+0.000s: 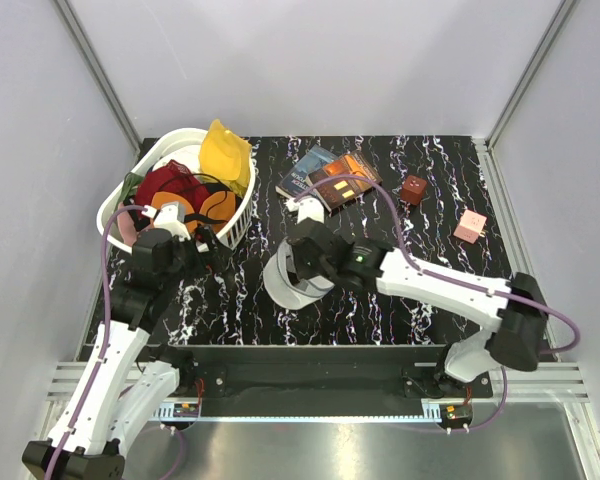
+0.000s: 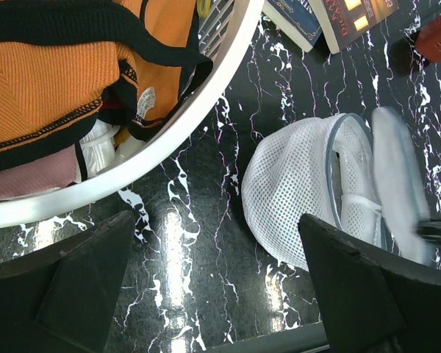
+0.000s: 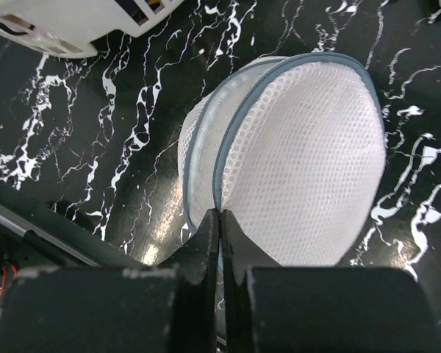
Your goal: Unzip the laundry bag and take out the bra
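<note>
The laundry bag is a white mesh dome with a grey zip, lying on the black marbled table just right of the basket. In the right wrist view the laundry bag fills the middle, with its zip line running down to my fingertips. My right gripper is shut on the zip at the bag's near edge, and it also shows in the top view. My left gripper is open and empty over bare table, between the basket and the bag. The black bra is not in view.
A white slotted basket at the back left holds an orange-cupped bra, red cloth and a yellow cap. Its rim is close to my left gripper. Books, a red block and a pink block lie at the back right.
</note>
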